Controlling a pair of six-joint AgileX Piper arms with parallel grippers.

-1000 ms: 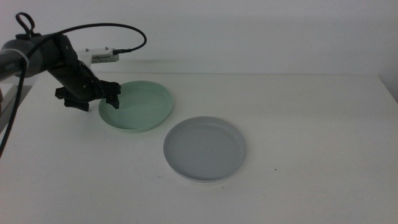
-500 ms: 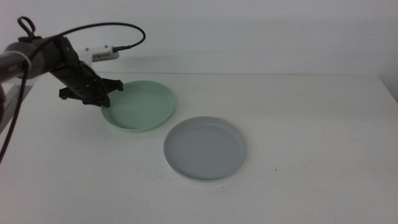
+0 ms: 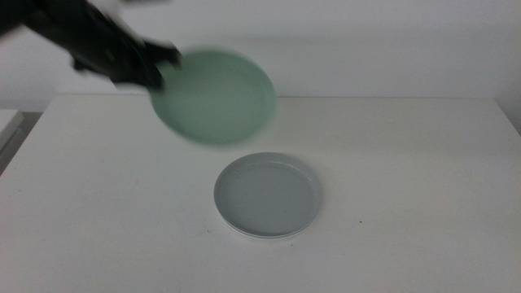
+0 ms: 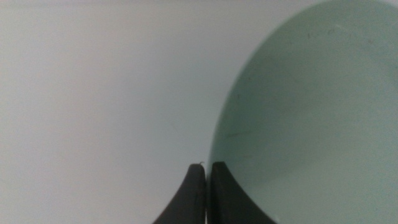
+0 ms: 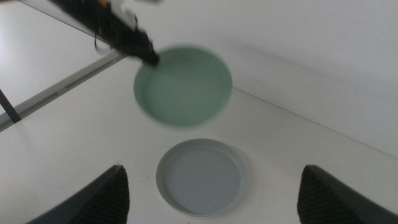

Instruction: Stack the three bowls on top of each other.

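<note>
Lifted off the table (image 3: 423,203) since half a second ago, the mint green bowl (image 3: 213,96) now hangs tilted in the air behind and to the left of the grey bowl (image 3: 268,194), and we see it and the left gripper (image 3: 155,67) only as a motion-blurred smear. We make out just a thin white edge under the grey bowl, both dishes empty. Reaching in from the left, the left gripper pinches the mint bowl's rim, while the right gripper (image 5: 211,193), jaws spread wide, hovers high off to the side of the grey bowl.
</note>
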